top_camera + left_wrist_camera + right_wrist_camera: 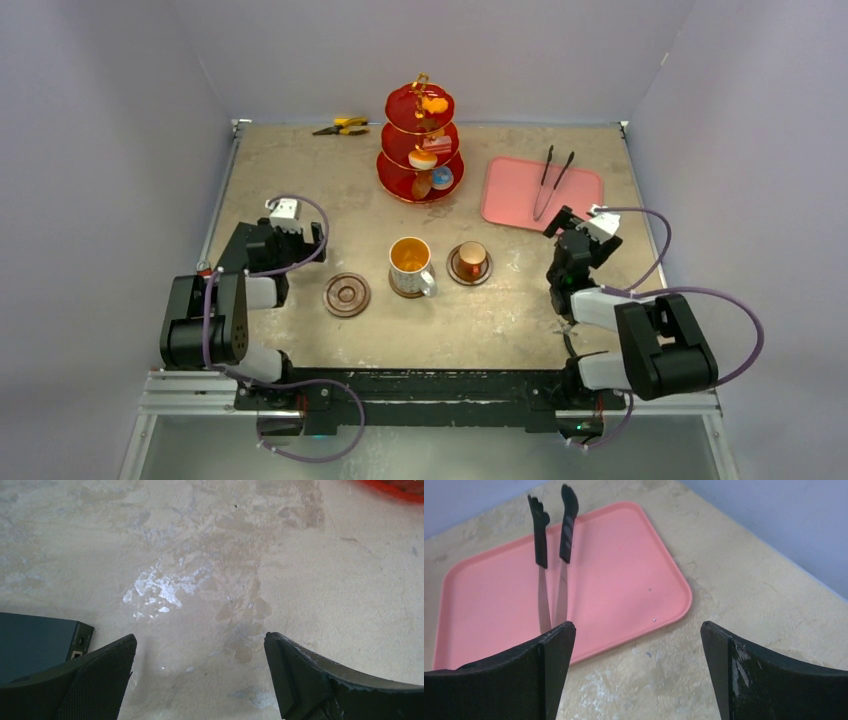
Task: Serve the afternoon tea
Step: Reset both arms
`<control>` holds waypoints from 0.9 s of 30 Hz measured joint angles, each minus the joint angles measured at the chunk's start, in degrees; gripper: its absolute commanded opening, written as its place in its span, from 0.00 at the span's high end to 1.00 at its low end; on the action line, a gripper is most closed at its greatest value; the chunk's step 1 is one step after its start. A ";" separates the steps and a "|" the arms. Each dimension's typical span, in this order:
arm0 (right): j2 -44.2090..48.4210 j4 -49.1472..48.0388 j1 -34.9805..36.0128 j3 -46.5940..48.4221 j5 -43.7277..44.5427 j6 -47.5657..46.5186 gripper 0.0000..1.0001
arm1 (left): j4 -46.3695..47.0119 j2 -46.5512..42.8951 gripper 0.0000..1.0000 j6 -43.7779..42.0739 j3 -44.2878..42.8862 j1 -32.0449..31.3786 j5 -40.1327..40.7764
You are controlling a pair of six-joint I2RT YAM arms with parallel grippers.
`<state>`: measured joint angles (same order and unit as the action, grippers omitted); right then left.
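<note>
Hanging folded over the table (500, 320), left tool (200, 636) and right tool (637, 625) gape empty.

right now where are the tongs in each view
Top external: the tongs lie on the pink tray, right of centre, towards the far edge of the table.
Left wrist: not in it.
Right wrist: upper left, lying on the tray, black tips pointing away from the camera.
Shared landmark: the tray, seen in the top and right wrist views.

Left gripper (199, 642): jaws wide apart, empty, aimed one o'clock. Right gripper (638, 627): likewise, aimed eleven o'clock.
</note>
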<state>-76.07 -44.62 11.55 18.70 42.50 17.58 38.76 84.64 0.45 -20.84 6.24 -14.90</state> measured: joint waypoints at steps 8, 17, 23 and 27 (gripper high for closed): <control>-7.23 -26.99 -1.29 -4.33 1.29 -5.90 0.01 | 24.00 5.51 0.01 3.08 5.57 0.00 1.92; -12.52 -39.82 -1.55 -6.19 -9.88 -14.45 0.01 | 41.51 12.52 0.01 3.19 15.87 -0.33 2.08; -15.08 -39.85 -3.32 -5.68 -15.02 -15.26 0.01 | 39.41 11.96 0.00 2.78 8.37 -1.66 2.99; -14.80 -40.33 -4.33 -5.16 -16.31 -15.04 0.01 | 38.29 11.69 0.01 2.16 7.23 -2.78 3.19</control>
<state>-90.87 -84.95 7.22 13.54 26.20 2.55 77.06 96.33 2.61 -13.61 3.46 -11.70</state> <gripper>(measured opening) 0.987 0.993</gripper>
